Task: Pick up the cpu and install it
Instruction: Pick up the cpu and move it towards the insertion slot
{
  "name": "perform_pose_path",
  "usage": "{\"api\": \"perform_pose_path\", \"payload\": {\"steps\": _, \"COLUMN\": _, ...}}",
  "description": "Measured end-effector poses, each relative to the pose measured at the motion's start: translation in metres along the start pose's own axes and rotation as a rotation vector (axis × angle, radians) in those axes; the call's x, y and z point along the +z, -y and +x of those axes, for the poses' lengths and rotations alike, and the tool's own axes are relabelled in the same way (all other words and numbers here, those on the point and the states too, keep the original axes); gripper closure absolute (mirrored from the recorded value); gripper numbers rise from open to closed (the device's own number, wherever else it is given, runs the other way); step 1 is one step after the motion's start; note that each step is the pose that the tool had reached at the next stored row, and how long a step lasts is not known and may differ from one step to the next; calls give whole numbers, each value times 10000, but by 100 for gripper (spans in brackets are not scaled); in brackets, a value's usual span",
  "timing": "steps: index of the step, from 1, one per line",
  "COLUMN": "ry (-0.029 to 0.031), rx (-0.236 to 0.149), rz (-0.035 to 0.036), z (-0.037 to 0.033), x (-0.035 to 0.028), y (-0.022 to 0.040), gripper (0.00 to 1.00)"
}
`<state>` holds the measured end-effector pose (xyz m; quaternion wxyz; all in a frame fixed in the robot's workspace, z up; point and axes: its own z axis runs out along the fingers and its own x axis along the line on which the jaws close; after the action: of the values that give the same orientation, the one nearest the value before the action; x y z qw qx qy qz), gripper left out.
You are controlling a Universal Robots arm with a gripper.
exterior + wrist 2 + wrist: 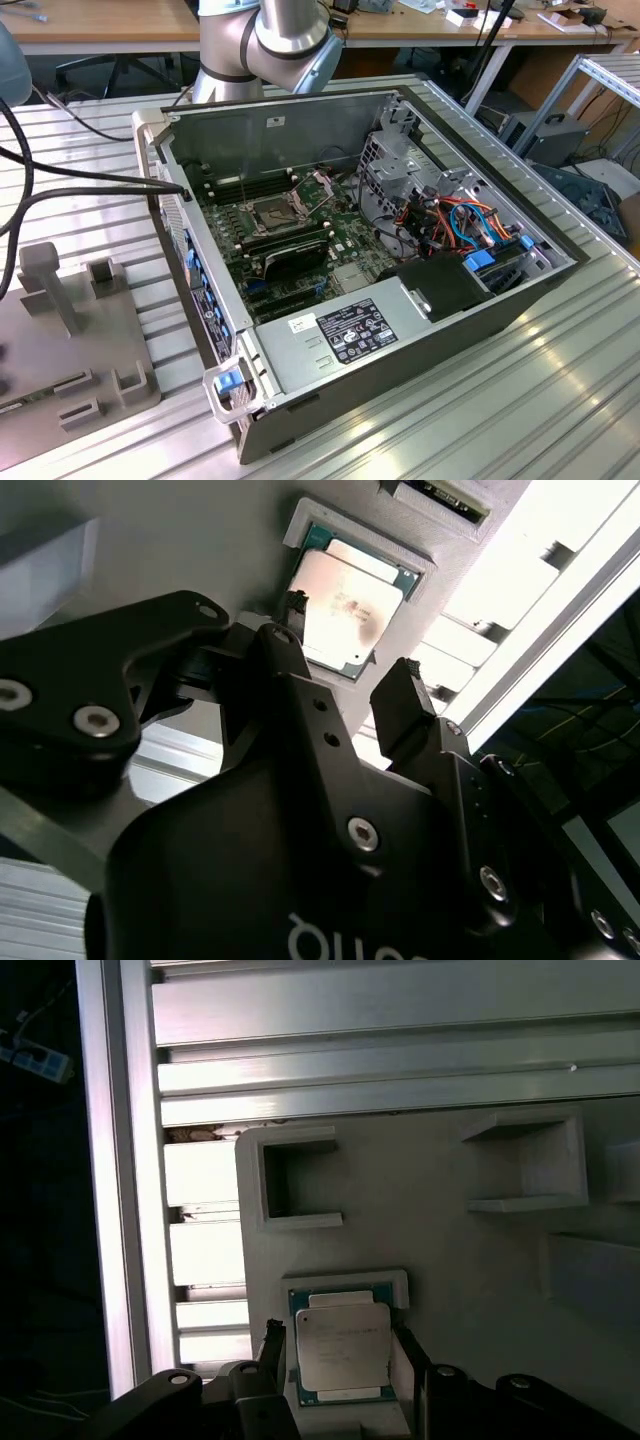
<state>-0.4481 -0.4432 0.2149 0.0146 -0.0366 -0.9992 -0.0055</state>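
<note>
While the cpu [340,1352] lies flat in its recess [345,1278] on the grey tray [450,1220], the claw [338,1338] is half open and centred right over it, flanking two opposite edges without gripping them.

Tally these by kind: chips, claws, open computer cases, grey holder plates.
cpu: 1
claw: 1
open computer case: 1
grey holder plate: 1
Total: 4
</note>
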Motion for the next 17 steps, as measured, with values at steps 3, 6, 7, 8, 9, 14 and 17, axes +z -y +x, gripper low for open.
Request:
{"api": "perform_pose_path", "payload": {"steps": 3, "ry": -7, "rx": 0, "rz": 0, "z": -11, "x": 42, "y": 13, "gripper": 46}}
{"api": "perform_pose_path", "payload": {"steps": 6, "ry": -13, "rx": 2, "rz": 1, "z": -15, "x": 66, "y": 20, "gripper": 46}}
{"api": "perform_pose_path", "payload": {"steps": 7, "ry": -15, "rx": 2, "rz": 2, "z": -16, "x": 74, "y": 21, "gripper": 46}}
{"api": "perform_pose_path", "payload": {"steps": 8, "ry": -19, "rx": 2, "rz": 4, "z": -17, "x": 79, "y": 21, "gripper": 46}}
{"api": "perform_pose_path", "payload": {"steps": 9, "ry": -23, "rx": 1, "rz": 6, "z": -19, "x": 86, "y": 22, "gripper": 46}}
{"api": "perform_pose_path", "payload": {"steps": 14, "ry": -31, "rx": 1, "rz": 14, "z": -19, "x": 100, "y": 23, "gripper": 46}}
{"api": "perform_pose_path", "payload": {"steps": 17, "ry": -28, "rx": 1, "rz": 13, "z": -20, "x": 102, "y": 23, "gripper": 46}}
